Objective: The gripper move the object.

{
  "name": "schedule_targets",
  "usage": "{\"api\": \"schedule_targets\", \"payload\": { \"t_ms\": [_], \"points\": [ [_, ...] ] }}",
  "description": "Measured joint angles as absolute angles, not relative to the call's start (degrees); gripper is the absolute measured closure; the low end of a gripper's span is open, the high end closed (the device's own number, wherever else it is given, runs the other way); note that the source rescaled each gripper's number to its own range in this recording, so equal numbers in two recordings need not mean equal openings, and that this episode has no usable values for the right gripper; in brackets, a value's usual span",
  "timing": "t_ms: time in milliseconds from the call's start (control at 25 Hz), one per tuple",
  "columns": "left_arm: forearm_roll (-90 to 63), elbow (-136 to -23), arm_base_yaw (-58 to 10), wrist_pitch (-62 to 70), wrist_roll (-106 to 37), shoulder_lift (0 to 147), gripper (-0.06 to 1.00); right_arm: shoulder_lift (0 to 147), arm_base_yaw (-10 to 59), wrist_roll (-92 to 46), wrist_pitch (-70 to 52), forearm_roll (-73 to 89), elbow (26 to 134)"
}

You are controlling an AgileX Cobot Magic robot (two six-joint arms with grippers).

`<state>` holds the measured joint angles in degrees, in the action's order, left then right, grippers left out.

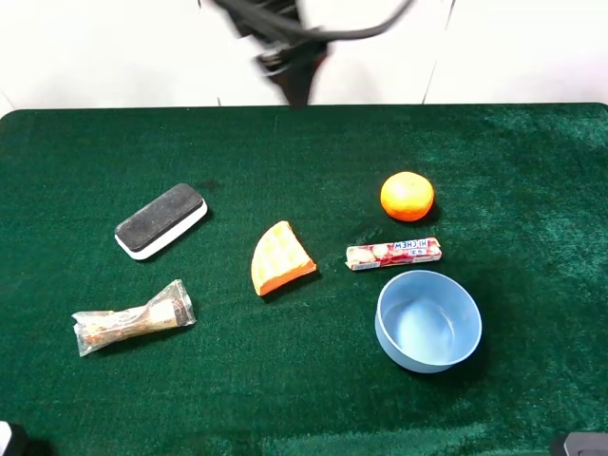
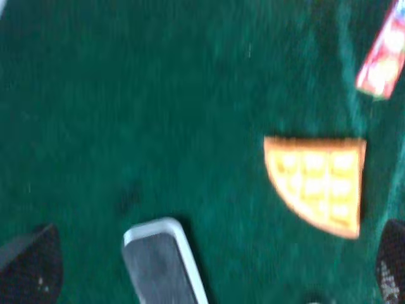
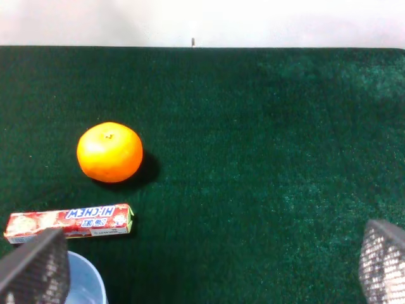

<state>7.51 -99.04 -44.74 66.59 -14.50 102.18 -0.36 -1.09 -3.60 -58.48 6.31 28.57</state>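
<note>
The orange fruit (image 1: 408,196) sits on the green cloth right of centre, free of both grippers. It also shows in the right wrist view (image 3: 109,152). My right gripper (image 3: 209,266) is open and empty, its fingertips (image 3: 35,266) wide apart, well back from the fruit. My left gripper (image 2: 212,278) is open and empty, high over the cloth between the eraser (image 2: 161,263) and the waffle wedge (image 2: 316,183); this view is blurred. A blurred black arm with cables (image 1: 285,47) shows at the top of the exterior view.
A red candy stick (image 1: 393,254) lies just in front of the fruit, with a blue bowl (image 1: 467,309) in front of that. The orange waffle wedge (image 1: 280,260) lies mid-table. A black and white eraser (image 1: 161,220) and a wrapped snack (image 1: 133,318) lie at the left.
</note>
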Motion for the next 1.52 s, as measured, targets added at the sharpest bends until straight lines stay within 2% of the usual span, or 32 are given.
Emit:
{"api": "schedule_targets", "payload": {
  "t_ms": [400, 680, 920, 1200, 1520],
  "points": [
    [7.51, -66.71, -36.47, 66.49, -12.73, 77.97, -0.06, -0.36, -1.09, -3.60, -58.48, 6.31, 28.57],
    [7.46, -50.93, -33.62, 66.49, -12.26, 62.17, -0.06, -0.36, -1.09, -3.60, -58.48, 6.31, 28.57],
    [4.80, -41.12, -30.69, 66.11, -12.19, 51.32, -0.06, -0.36, -1.09, -3.60, -58.48, 6.31, 28.57],
    [-2.44, -30.56, -24.07, 62.07, -11.99, 41.60, -0.06, -0.36, -1.09, -3.60, -58.48, 6.31, 28.57],
    [-4.59, -29.10, -16.70, 61.02, -11.93, 26.08, -0.06, -0.36, -1.09, -3.54, -58.48, 6.31, 28.57]
  ]
}}
